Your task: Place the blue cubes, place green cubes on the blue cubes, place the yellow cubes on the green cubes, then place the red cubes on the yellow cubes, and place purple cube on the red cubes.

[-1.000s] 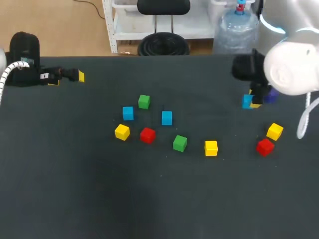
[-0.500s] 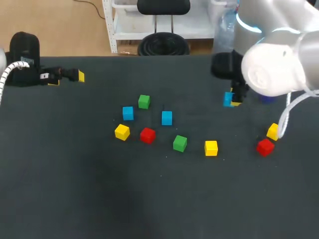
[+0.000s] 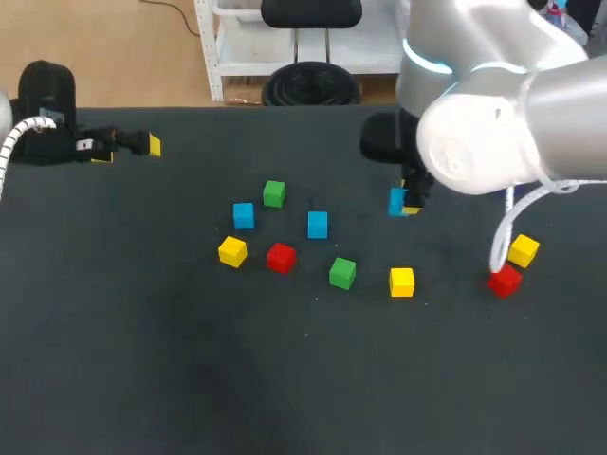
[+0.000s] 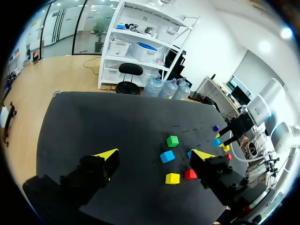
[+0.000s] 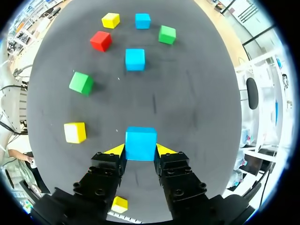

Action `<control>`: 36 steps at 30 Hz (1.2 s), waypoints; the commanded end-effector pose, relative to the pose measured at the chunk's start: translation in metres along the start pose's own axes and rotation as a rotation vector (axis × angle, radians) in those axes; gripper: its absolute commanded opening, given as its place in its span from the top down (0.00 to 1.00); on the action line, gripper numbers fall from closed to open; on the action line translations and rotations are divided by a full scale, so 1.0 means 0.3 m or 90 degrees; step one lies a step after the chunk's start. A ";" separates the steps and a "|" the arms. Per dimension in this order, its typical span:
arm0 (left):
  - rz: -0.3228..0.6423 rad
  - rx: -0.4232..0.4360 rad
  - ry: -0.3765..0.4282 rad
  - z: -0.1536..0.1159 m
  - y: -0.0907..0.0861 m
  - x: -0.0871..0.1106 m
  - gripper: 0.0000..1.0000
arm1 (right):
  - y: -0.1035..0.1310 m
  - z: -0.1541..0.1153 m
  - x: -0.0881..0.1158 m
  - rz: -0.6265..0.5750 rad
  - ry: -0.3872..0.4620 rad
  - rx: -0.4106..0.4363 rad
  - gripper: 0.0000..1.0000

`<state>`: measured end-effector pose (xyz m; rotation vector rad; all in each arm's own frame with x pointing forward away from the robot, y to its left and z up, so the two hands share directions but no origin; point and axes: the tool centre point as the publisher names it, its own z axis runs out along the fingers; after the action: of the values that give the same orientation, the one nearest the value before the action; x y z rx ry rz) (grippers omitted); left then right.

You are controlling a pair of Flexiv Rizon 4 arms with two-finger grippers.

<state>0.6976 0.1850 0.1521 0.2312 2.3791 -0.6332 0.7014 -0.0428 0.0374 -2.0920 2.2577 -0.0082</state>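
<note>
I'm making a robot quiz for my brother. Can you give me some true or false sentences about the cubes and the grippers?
1. The right gripper is shut on a blue cube. True.
2. The left gripper holds a yellow cube. False: it is open and empty.
3. A green cube is stacked on another cube. False: both green cubes lie alone on the table.
4. Two red cubes lie on the table. True.
</note>
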 end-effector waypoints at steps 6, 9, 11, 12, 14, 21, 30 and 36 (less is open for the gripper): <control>0.000 0.003 -0.002 0.003 0.004 0.001 0.00 | 0.000 0.032 -0.073 -0.016 0.007 -0.021 1.00; 0.000 0.003 -0.002 0.003 0.004 0.001 0.00 | -0.002 0.038 -0.099 -0.023 0.006 -0.023 1.00; 0.000 0.003 -0.002 0.003 0.004 0.001 0.00 | -0.003 0.042 -0.114 -0.028 0.007 -0.024 1.00; 0.000 0.003 -0.002 0.003 0.004 0.001 0.00 | -0.003 0.043 -0.121 -0.030 0.008 -0.024 1.00; 0.000 0.003 -0.002 0.003 0.004 0.001 0.00 | -0.002 0.048 -0.135 -0.033 0.009 -0.025 1.00; 0.000 0.003 -0.002 0.003 0.004 0.001 0.00 | 0.017 0.060 -0.175 -0.042 0.010 -0.030 1.00; 0.000 0.003 -0.002 0.003 0.004 0.001 0.00 | 0.034 0.077 -0.199 -0.046 0.014 -0.038 1.00; 0.000 0.003 -0.002 0.003 0.004 0.001 0.00 | 0.038 0.088 -0.209 -0.049 0.018 -0.042 1.00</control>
<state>0.6976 0.1850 0.1521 0.2312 2.3791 -0.6332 0.6942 0.0188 0.0146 -2.2198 2.2180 0.0323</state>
